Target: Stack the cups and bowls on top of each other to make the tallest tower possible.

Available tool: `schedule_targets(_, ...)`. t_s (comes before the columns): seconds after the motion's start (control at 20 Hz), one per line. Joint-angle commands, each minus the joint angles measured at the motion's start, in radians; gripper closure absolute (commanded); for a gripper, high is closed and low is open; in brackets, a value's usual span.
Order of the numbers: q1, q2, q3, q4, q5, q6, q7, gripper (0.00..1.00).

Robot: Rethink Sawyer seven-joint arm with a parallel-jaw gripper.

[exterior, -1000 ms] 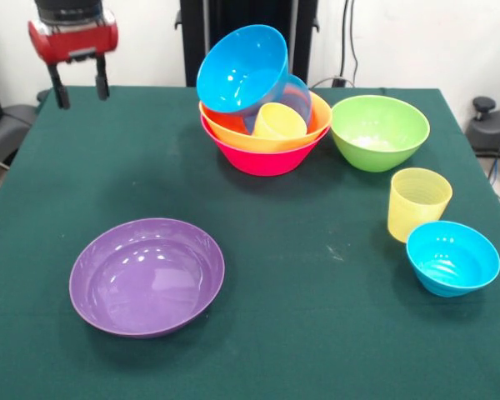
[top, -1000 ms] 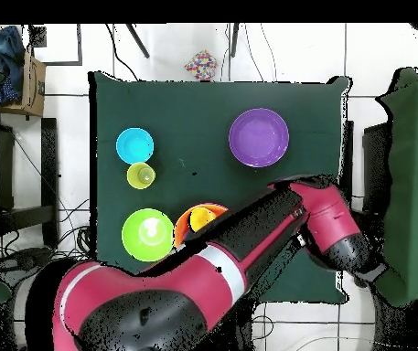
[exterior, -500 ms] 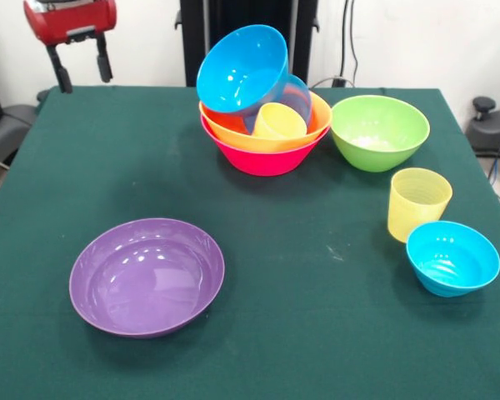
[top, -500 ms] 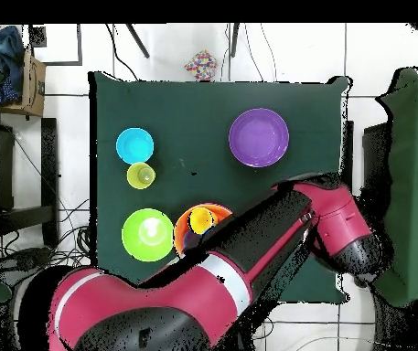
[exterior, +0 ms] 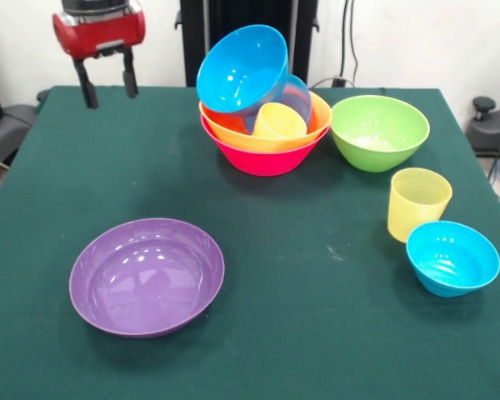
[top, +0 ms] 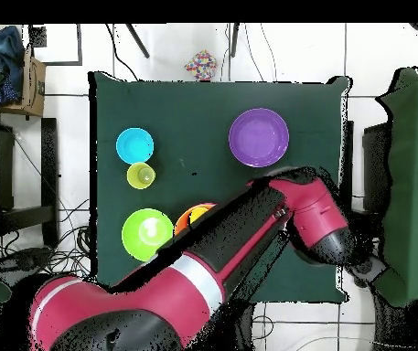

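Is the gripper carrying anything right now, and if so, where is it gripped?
Nothing is held. The gripper hangs open and empty above the table's far corner, apart from the tower and the purple bowl.

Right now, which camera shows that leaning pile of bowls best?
The front view: the tower shows whole, pink bowl lowest, a tilted blue bowl on top. Overhead, the arm covers most of it; only an orange sliver shows.

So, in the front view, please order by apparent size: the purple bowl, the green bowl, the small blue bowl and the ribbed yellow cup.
1. purple bowl
2. green bowl, though it stands farther from the camera
3. small blue bowl
4. ribbed yellow cup
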Motion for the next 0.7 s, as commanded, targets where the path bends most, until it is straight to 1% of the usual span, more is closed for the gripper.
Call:
schedule_targets(0.05, 0.035, 0.07, 0.179, -0.029, 0.094, 0.13, -0.001, 0.0)
schedule_targets(0.35, 0.06, 0.086, 0.184, -0.032, 0.18, 0.194, 0.035, 0.0)
schedule_targets(0.7, 0.136, 0.134, 0.158, -0.051, 0.245, 0.27, 0.13, 0.0)
